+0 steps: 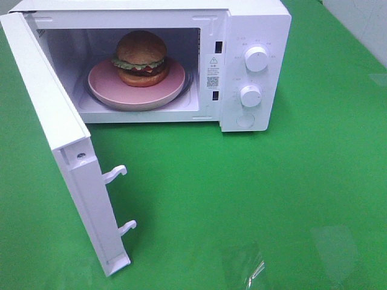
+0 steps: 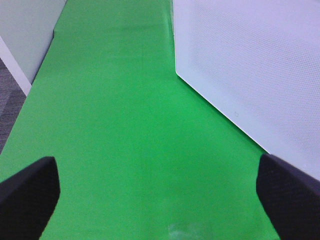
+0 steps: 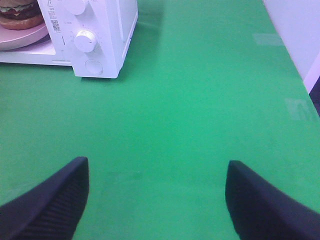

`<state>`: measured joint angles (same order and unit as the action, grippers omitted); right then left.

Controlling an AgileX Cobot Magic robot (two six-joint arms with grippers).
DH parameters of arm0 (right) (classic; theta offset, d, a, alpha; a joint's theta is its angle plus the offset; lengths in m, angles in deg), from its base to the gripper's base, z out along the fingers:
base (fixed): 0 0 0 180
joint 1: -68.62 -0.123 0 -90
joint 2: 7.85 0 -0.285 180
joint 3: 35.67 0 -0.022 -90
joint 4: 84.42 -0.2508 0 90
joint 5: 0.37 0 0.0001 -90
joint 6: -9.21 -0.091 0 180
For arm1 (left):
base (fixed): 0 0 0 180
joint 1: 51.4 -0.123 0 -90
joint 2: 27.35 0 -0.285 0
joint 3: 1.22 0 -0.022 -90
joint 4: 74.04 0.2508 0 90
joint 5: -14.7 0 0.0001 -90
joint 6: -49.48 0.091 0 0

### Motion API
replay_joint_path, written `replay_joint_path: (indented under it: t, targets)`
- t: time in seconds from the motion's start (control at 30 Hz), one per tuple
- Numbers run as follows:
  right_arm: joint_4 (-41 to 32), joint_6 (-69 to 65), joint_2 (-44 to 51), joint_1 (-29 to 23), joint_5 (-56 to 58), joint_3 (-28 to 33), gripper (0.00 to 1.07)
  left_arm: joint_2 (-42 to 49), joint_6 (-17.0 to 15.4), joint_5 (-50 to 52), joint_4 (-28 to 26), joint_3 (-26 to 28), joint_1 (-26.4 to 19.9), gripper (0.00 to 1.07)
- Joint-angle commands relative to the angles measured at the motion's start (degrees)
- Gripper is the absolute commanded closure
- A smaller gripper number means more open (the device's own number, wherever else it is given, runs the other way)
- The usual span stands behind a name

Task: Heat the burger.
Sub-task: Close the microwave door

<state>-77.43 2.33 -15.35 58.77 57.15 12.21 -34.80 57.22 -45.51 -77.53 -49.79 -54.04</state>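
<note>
I see the burger [image 1: 141, 57] sitting on the pink plate [image 1: 104, 90] inside the white microwave [image 1: 257, 33], whose door [image 1: 57, 130] stands swung open. My left end effector [image 2: 159, 195] and right end effector [image 3: 157, 185] are both spread wide above the green worktop [image 1: 272, 193].
</note>
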Motion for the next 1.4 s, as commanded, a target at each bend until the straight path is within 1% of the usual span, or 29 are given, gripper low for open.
replay_joint_path:
  t: [0.03,1.4]
  targets:
    - [-0.06,-0.17,1.38,0.52,0.06,0.11,0.35,1.03,-0.23,0.69,0.0,-0.11,-0.06,0.07]
    - [-0.17,-0.17,1.38,0.52,0.06,0.11,0.36,1.03,-0.23,0.69,0.0,-0.11,-0.06,0.07]
